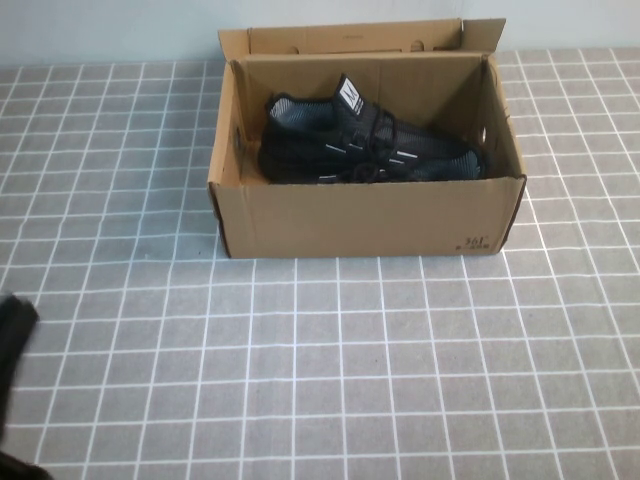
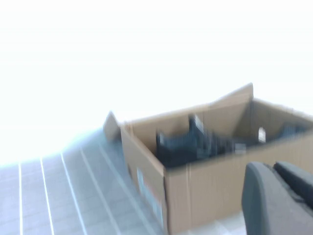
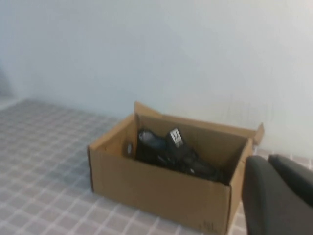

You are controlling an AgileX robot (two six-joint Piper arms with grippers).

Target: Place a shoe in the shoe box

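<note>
An open brown cardboard shoe box [image 1: 365,215] stands at the back middle of the table. A black sneaker [image 1: 370,150] with a white tongue label lies inside it, toe to the right. The box [image 2: 195,191] and the shoe [image 2: 195,144] show blurred in the left wrist view, and the box [image 3: 161,188] and shoe [image 3: 173,154] also show in the right wrist view. My left gripper [image 2: 271,167] is shut and empty, back from the box; part of the left arm [image 1: 12,345] shows at the table's near left edge. My right gripper [image 3: 266,159] is shut and empty, away from the box and out of the high view.
The table is covered with a grey cloth with a white grid [image 1: 330,370]. The box's lid flap [image 1: 350,38] stands up at the back against a pale wall [image 3: 171,54].
</note>
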